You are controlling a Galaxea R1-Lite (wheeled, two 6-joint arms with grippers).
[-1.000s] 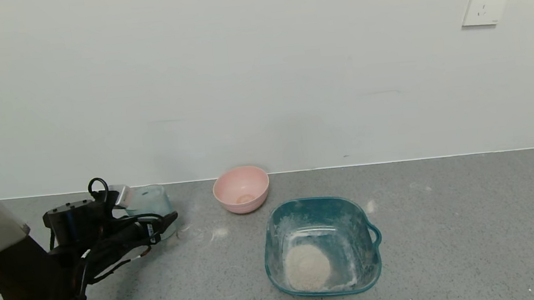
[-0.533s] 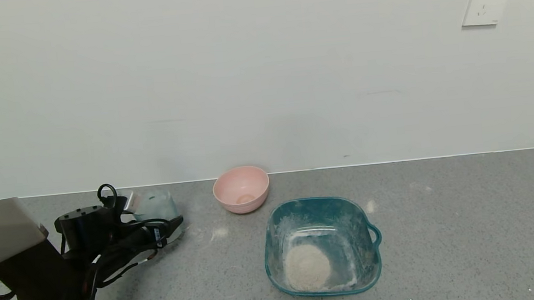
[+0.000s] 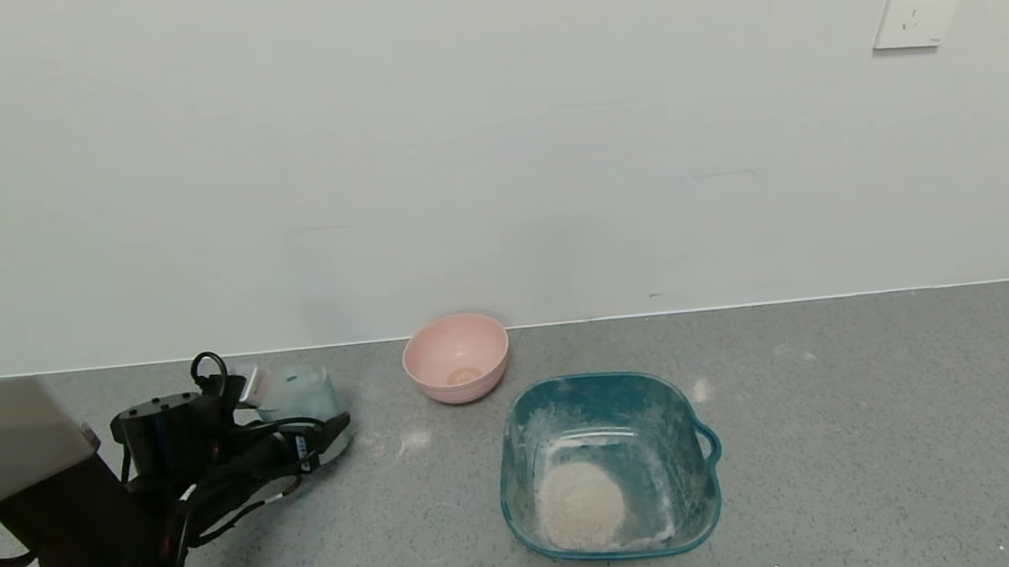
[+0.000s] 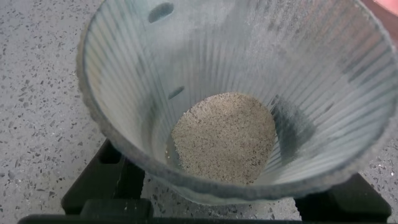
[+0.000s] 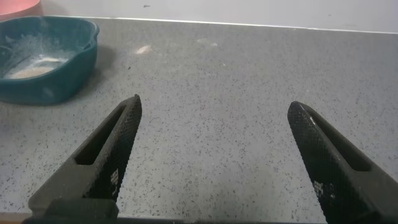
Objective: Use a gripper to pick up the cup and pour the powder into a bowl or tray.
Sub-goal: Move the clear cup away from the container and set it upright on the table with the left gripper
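Translucent, ribbed blue-grey plastic cup [image 4: 236, 93], dusted white, holds beige powder [image 4: 224, 144], pinched between the black left gripper [image 3: 312, 428] fingers [image 4: 106, 186].

A grey speckled surface [image 3: 847, 436] ran up to a pale wall. A pink bowl [image 3: 456, 358] sat on it near the wall, a teal basin [image 3: 610, 464] stood just in front of that, and white dust smudges [image 3: 412, 439] marked the surface between them and the cup [image 3: 300, 402].
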